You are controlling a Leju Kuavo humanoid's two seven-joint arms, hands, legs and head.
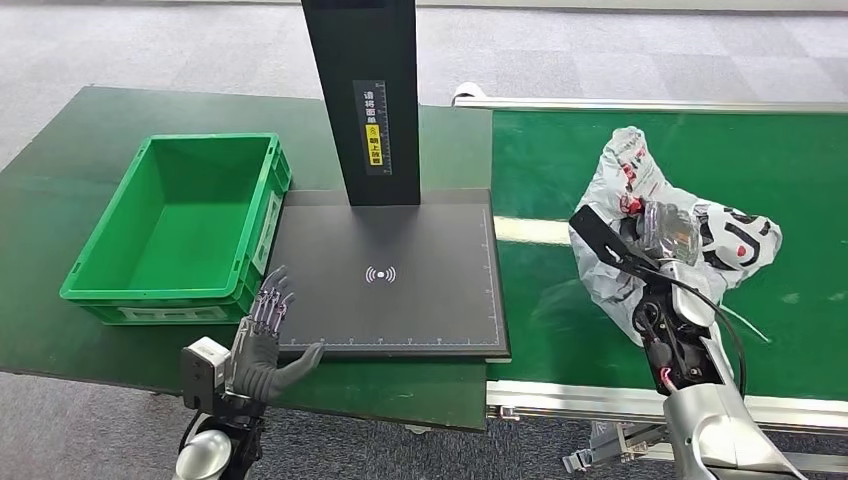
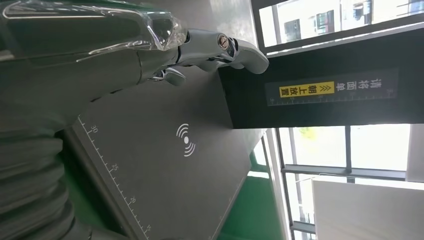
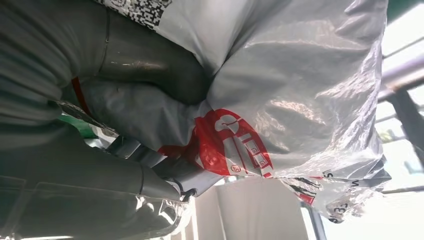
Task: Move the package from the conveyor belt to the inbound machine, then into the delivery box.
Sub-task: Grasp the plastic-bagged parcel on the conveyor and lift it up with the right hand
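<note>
Right hand (image 1: 655,235) is wrapped into the package (image 1: 640,215) — a crumpled white poly mailer with red and black print. In the right wrist view the thumb (image 3: 150,70) is dug into the plastic and the fingers (image 3: 165,175) are closed under it, so it's gripping the bag, which sits on the green conveyor belt (image 1: 780,160) around the middle of its width, just right of the inbound machine (image 1: 400,270). Can't tell whether it's lifted clear of the belt or resting on it.

Left hand (image 1: 268,335) has nothing in it, fingers spread, hovering at the near left corner of the machine's black pad, just beside the green delivery box (image 1: 100,290), which has nothing in it.

Handling-wise, the bag looks soft, light and slick — film like that folds and slides, so I'd guess a bunched grab around the bulky middle holds better than pinching a loose edge. The floppy tail could drag across the pad's edge on the way over
</note>
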